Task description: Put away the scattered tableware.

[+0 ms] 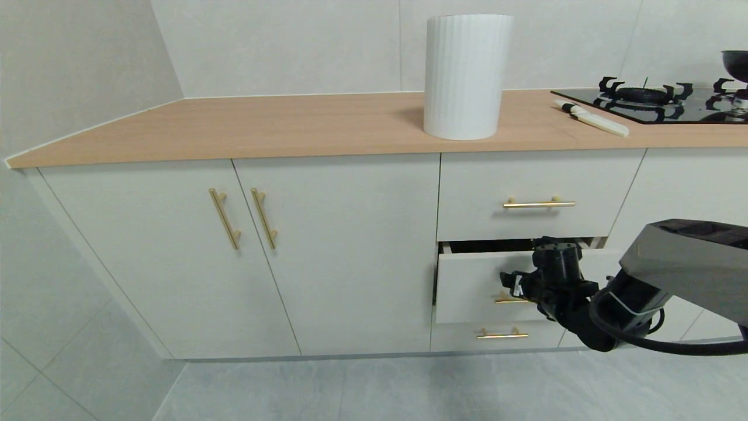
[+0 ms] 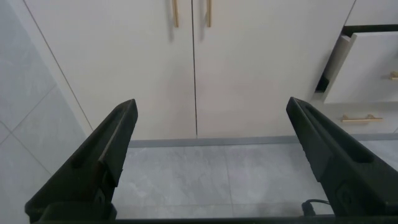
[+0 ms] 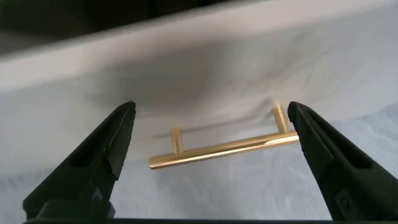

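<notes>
Low at the right end of the cabinets: the right gripper (image 1: 513,286), poised just in front of the middle drawer (image 1: 467,286), level with its gold handle (image 1: 505,300). Stands with fingers spread wide and clasps nothing. From the right wrist, the handle (image 3: 224,148) seen lying across the gap between the two fingers, against the pale drawer front; cannot tell whether touching either one.

The middle drawer pulled part-way out: shows a dark slit along its top edge and juts proud of the cabinet face at its left side. Above it, the top drawer (image 1: 537,175), shut flush. Below it, the bottom drawer (image 1: 456,338), also shut.

Farther left: the left gripper (image 2: 211,106), likewise wide apart and empty, facing the pair of cabinet doors (image 2: 249,68) and the grey floor tiles (image 2: 205,174), well apart from the drawers.

Up on the wooden countertop (image 1: 292,123), toward the right: the cream utensil (image 1: 591,120), long and knife-like, lying flat just beside the near left corner of the black hob (image 1: 654,102). Lies well above and apart from the right gripper. Cannot tell blade from sheath.

Left of the cream utensil: a tall white ribbed canister (image 1: 464,76), upright near the counter's front edge. At the far right edge, above the hob: a dark pot (image 1: 736,61), partly cut off.
</notes>
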Robot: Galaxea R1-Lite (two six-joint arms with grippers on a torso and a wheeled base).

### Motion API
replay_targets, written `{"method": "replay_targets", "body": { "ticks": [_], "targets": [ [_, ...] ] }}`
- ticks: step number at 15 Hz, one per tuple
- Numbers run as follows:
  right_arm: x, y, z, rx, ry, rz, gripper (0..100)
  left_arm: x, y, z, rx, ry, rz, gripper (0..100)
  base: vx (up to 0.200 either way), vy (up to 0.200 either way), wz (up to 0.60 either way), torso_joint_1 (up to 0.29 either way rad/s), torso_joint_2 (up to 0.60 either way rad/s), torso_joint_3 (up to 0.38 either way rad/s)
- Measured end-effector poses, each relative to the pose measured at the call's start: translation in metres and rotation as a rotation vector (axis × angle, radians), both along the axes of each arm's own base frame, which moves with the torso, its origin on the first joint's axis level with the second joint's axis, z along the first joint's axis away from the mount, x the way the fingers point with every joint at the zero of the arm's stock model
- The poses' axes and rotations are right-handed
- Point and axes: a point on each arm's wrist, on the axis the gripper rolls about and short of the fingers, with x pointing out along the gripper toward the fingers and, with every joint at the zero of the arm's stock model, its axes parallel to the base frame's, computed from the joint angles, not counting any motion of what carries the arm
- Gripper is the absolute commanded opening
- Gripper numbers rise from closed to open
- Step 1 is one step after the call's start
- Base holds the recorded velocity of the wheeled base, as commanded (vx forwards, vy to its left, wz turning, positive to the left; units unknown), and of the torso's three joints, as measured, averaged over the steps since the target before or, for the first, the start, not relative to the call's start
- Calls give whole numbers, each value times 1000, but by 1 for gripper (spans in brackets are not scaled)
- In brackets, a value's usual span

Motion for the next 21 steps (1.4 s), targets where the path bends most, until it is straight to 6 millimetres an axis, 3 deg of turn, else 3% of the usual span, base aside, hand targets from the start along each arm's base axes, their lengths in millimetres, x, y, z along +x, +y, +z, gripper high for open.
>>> {"method": "replay_targets", "body": {
  "ticks": [12, 21],
  "targets": [
    [42, -8, -7, 74, -140, -129, 100, 0, 0, 0, 0, 0, 0, 100, 0, 0, 0, 0, 0, 0],
    [46, -12, -5, 70, -154, -156, 100, 0, 0, 0, 0, 0, 0, 100, 0, 0, 0, 0, 0, 0]
  ]
}}
